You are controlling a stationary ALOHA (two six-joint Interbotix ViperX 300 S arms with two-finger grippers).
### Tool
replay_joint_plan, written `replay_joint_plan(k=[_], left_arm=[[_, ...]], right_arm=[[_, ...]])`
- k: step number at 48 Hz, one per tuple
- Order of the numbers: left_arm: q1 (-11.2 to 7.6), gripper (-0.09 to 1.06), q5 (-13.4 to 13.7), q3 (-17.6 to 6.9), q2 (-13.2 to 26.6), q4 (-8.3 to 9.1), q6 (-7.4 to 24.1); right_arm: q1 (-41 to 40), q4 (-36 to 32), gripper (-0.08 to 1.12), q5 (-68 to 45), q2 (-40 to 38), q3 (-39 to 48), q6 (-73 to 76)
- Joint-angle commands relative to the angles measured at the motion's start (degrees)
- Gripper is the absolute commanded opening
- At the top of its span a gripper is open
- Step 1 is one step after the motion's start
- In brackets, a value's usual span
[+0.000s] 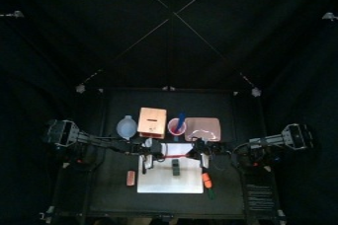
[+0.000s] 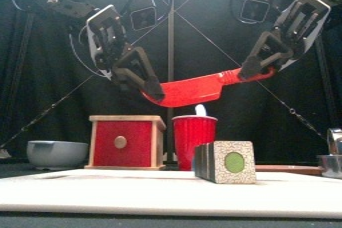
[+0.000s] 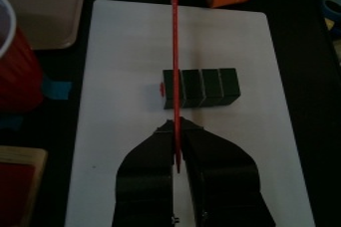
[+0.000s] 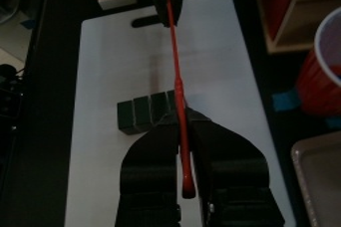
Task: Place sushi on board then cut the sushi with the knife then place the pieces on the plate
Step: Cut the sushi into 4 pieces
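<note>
The sushi roll [image 3: 200, 86] lies with its blocks together near the middle of the white cutting board [image 3: 120, 52], toward the tabletop's front edge, and above it the red knife [image 2: 201, 85] hangs gripped at one end by the left hand [image 2: 144, 84] and at the other by the right hand [image 2: 254, 70].

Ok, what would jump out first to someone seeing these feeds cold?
The red knife, held in the air between the left gripper and the right gripper, each with its jaws closed on one end. Below it, the dark green sushi roll sits in one piece on the white board near the table's front.
</note>
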Motion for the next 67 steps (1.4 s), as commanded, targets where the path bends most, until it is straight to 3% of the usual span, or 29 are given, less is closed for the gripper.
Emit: replay_joint_plan(k=[1, 19, 32, 67], left_arm=[[-0.97, 0.36, -0.4, -2.7, 0.8, -0.62, -0.1], [-1.67, 0.36, -0.4, -4.7, 3.9, -4.13, -0.1], [-1.76, 0.36, -0.3, -4.9, 5.3, -4.13, -0.2], [-1.85, 0.36, -0.3, -5.0, 8.2, -6.15, -0.1]], right_arm=[[0.4, 3.0, 0.32, 1.5, 0.6, -0.3, 0.2], [0.0, 4.0, 0.32, 5.5, 2.8, -0.4, 0.1], [-1.1, 3.8, 0.32, 5.7, 4.5, -0.4, 0.1], [-1.8, 3.7, 0.32, 6.2, 8.1, -1.1, 0.0]])
